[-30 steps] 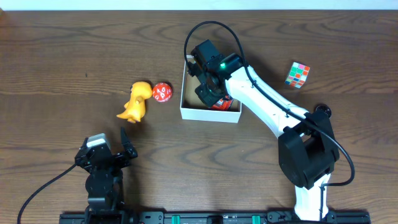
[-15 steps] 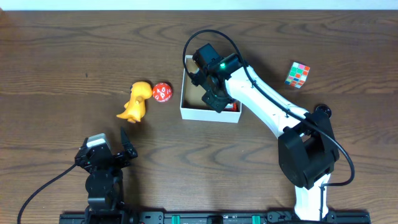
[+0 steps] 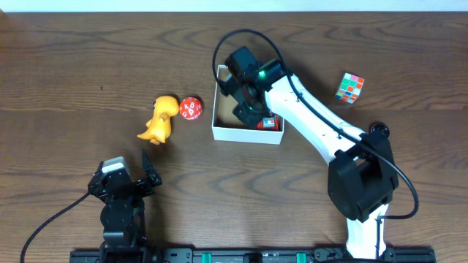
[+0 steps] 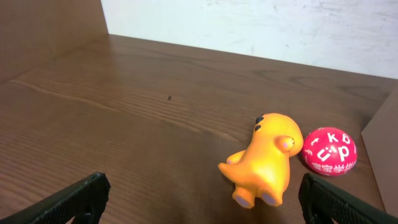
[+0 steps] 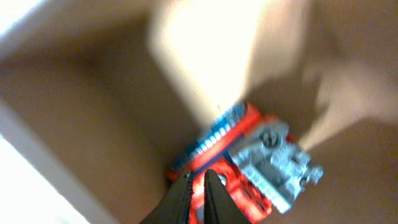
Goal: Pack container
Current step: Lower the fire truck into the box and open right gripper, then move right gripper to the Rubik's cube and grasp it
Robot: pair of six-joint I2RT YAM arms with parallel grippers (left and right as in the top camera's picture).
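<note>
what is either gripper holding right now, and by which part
Left gripper: open, nothing held. Right gripper: jaws nearly together by the red toy in the container; too blurred to tell if they pinch it.

The container (image 3: 246,134) sits on the table (image 3: 73,58). A small toy (image 3: 269,123) lies inside the container's near right corner. Just left of the container lies a ball (image 3: 191,109), with a dinosaur toy (image 3: 159,119) further left. A puzzle cube (image 3: 349,87) rests well to the container's right.
</note>
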